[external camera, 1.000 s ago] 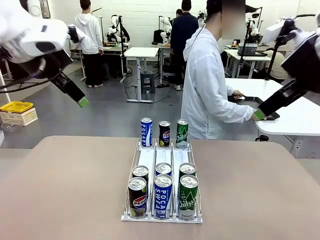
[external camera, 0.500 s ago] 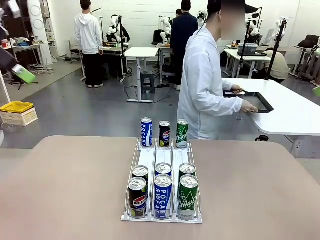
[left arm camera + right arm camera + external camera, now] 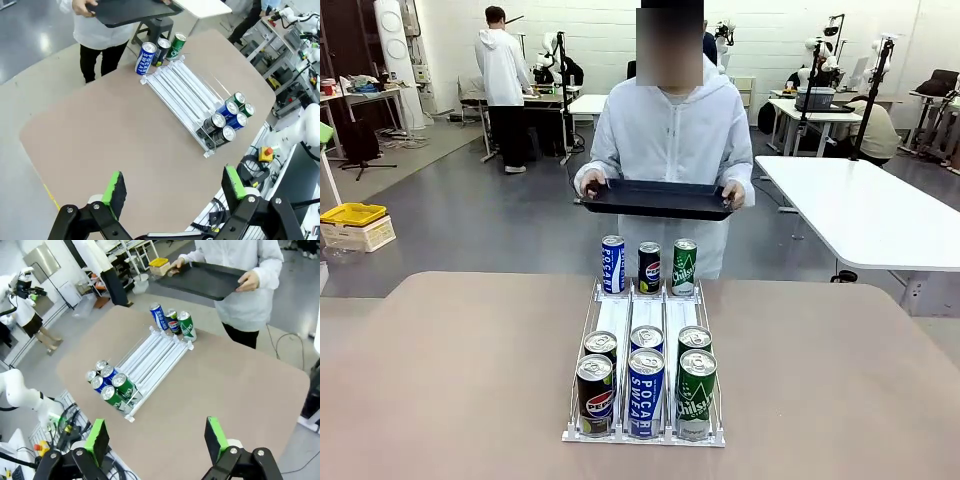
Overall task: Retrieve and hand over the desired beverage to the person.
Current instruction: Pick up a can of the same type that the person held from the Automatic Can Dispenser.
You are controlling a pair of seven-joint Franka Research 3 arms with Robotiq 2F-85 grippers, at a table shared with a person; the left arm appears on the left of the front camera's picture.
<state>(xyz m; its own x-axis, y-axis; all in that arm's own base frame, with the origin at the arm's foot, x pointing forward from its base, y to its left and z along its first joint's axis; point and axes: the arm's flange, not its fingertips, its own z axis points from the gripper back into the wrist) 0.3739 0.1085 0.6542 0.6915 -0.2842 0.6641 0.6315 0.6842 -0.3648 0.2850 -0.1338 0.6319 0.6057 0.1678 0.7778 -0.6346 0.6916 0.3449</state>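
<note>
- Person point(image 3: 670, 140): a second ago turned sideways, reaching for a tray on the white side table point(image 3: 860, 210). Now faces the worktop point(image 3: 450, 370) from its far edge, holding the black tray point(image 3: 655, 198) level in both hands, above and just behind the far cans.
- Arms: a second ago both crossed the upper corners of the front view. They have since lifted away and look down on the worktop from high up.
- Left pincer point(image 3: 173, 187): spread wide, pinching nothing, well above a bare part of the worktop.
- Right pincer point(image 3: 156, 437): likewise spread and empty, well apart from every can.
- Rack point(image 3: 647, 312): unmoved in the middle of the worktop, with three lanes.
- Far end of the rack: a blue can point(image 3: 612, 264), a black can point(image 3: 649, 267) and a green can point(image 3: 684, 266) stand one per lane.
- Near cans point(image 3: 646, 390): six more stand two deep at the near end, the front row black, blue, green.
- Beverage: all nine cans sit where they were, none touched. Which one is wanted cannot be told, since both of the person's hands are on the tray and nothing is pointed at.
- Meaning: the tray probably serves as the receiving surface, so the handover place is now set. Retrieval has not begun. It likely waits on a sign of the choice before either pincer descends on a can.
</note>
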